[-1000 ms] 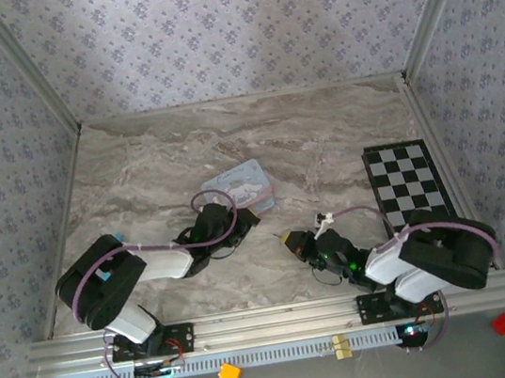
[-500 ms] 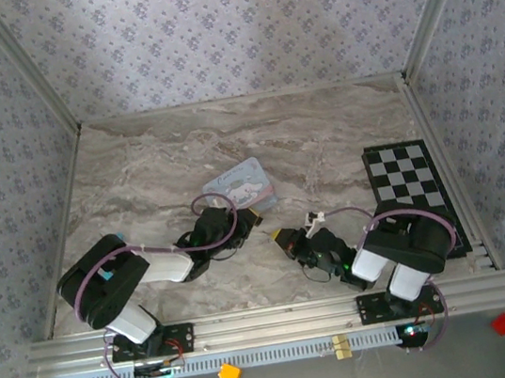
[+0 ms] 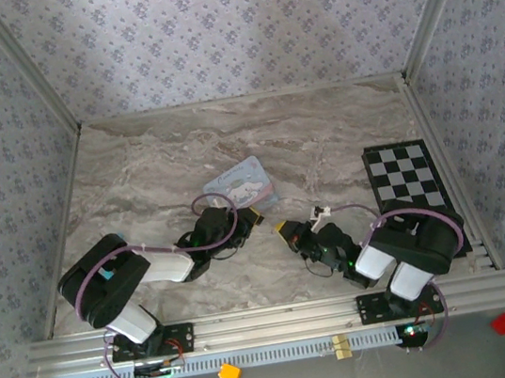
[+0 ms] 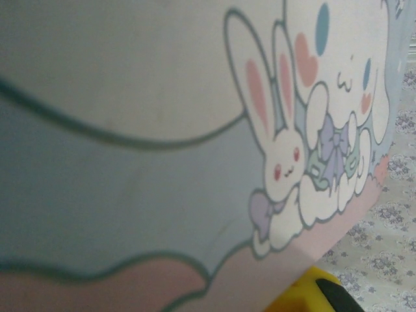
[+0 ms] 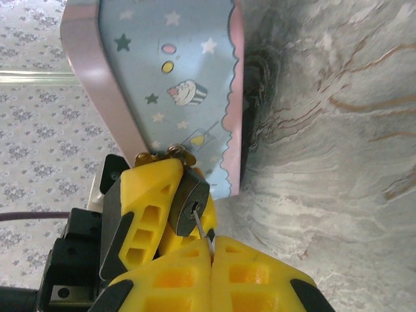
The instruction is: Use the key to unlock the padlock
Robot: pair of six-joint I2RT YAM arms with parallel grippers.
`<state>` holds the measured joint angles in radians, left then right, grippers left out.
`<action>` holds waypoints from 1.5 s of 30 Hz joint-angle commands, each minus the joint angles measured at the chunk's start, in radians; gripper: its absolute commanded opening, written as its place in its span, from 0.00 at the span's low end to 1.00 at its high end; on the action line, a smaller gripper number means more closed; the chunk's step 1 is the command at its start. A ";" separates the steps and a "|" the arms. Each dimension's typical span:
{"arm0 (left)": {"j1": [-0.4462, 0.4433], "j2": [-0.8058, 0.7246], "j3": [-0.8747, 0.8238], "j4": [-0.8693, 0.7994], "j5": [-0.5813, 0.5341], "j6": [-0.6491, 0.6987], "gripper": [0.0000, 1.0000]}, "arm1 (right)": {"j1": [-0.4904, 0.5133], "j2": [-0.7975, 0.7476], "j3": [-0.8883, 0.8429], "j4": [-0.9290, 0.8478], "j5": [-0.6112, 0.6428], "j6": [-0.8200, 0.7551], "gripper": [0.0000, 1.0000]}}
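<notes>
Gripping padlock [image 5: 188, 198], left hand [image 3: 253, 215]; right hand [image 5: 211, 252] pinches key [image 5: 199, 224]; marble tabletop [image 3: 162, 155], floral-papered walls [image 3: 229, 31].

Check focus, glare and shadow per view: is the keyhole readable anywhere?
Left wrist: too close, the case print is soft, smeared toward the left. Right wrist: sharp on the padlock and the key at its slot; slight sheen on the case's pink rim, dark shadow under its edge. Top external: even light, padlock too small to resolve.
</notes>
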<state>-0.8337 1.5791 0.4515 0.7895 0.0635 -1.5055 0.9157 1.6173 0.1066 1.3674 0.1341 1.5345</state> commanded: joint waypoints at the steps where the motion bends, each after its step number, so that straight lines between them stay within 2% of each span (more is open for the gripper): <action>1: -0.010 0.005 0.005 0.072 0.015 -0.021 0.01 | -0.021 -0.006 -0.012 0.027 -0.025 0.011 0.00; 17: -0.013 0.030 0.003 0.122 0.016 -0.047 0.00 | -0.035 0.017 0.036 0.027 -0.085 0.032 0.00; 45: -0.033 0.053 -0.041 0.248 -0.004 -0.086 0.00 | -0.064 -0.006 0.034 0.026 -0.099 0.076 0.00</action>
<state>-0.8516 1.6257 0.4160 0.9516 0.0437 -1.5665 0.8608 1.6299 0.1318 1.3708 0.0357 1.5936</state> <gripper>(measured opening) 0.140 0.051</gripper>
